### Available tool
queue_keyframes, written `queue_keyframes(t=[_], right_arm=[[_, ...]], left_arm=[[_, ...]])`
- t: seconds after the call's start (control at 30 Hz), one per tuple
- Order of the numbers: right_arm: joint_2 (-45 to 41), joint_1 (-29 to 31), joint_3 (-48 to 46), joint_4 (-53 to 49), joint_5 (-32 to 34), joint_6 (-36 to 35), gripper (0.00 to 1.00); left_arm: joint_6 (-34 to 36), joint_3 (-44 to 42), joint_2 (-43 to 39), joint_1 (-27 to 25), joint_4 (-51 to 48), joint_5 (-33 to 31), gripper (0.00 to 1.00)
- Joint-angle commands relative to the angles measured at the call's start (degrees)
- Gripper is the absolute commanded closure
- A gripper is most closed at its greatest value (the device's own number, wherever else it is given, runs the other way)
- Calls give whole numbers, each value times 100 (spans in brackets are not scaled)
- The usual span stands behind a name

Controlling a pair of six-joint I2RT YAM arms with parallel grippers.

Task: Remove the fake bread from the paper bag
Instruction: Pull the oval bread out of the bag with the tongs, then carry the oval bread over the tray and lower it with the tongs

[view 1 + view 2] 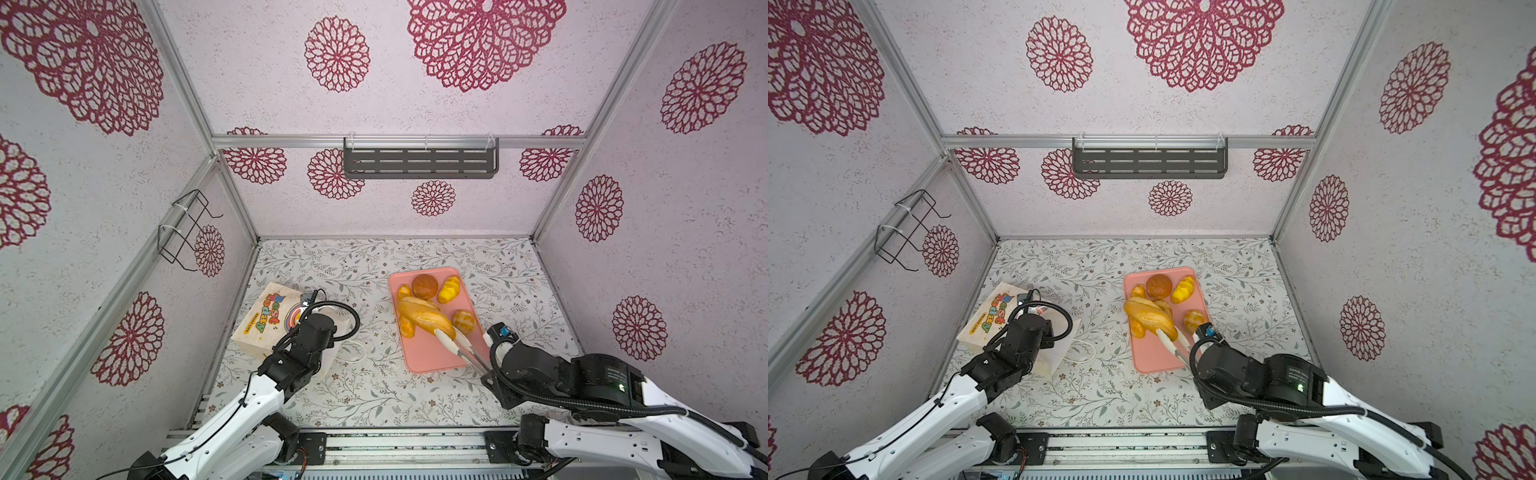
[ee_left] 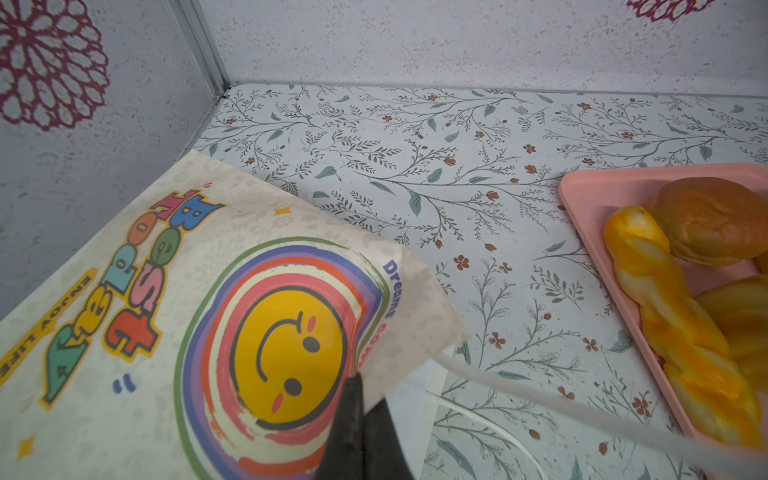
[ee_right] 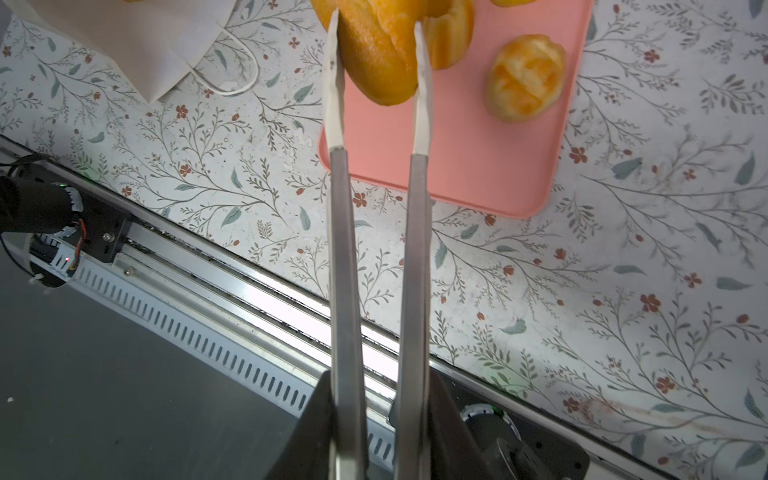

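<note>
Right claw (image 3: 380,428) grips 1 pair of metal tongs (image 3: 345,249) (white tips), with the tips on either side of the long loaf's (image 1: 424,318) near end. Left claw (image 2: 363,436) is pinched tight on an edge of the paper bag (image 2: 124,332).

Counts: 2 arms, 1 bag, 1 pink tray (image 1: 428,353), 6 pieces of fake bread visible. All are on the tray, right of the table's (image 1: 353,399) middle:
- long loaf, lying across a braided stick (image 2: 673,316) and part of another piece
- dark brown round bun (image 1: 424,285) and yellow roll (image 1: 449,289), at the tray's far edge
- small scored bun (image 1: 463,321), by its right edge

All are glossy, golden-yellow to brown. Bag is cream-white and near the table's left edge, with colourful lettering and a smiley face up. Its white cord handle (image 1: 357,353) is on the table.
</note>
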Motion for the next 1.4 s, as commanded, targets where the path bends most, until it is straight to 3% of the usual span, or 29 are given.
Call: queue_keyframes(t=[0.0, 0.37, 0.57, 0.7, 1.07, 1.37], right_arm=[[-125, -21, 145, -587, 374, 600, 100], [-226, -21, -579, 145, 851, 1722, 100], [-12, -27, -767, 774, 773, 1455, 100], [-101, -25, -567, 1118, 691, 835, 100], [239, -21, -392, -284, 205, 811, 100], [-100, -26, -968, -144, -160, 1076, 100]], left_arm=[[62, -122, -119, 61, 269, 179, 100], [-83, -328, -249, 69, 381, 388, 100], [-94, -387, -426, 69, 293, 400, 100], [-113, -440, -575, 68, 235, 409, 100], [-201, -503, -729, 65, 221, 422, 100], [-244, -498, -722, 68, 230, 477, 100]])
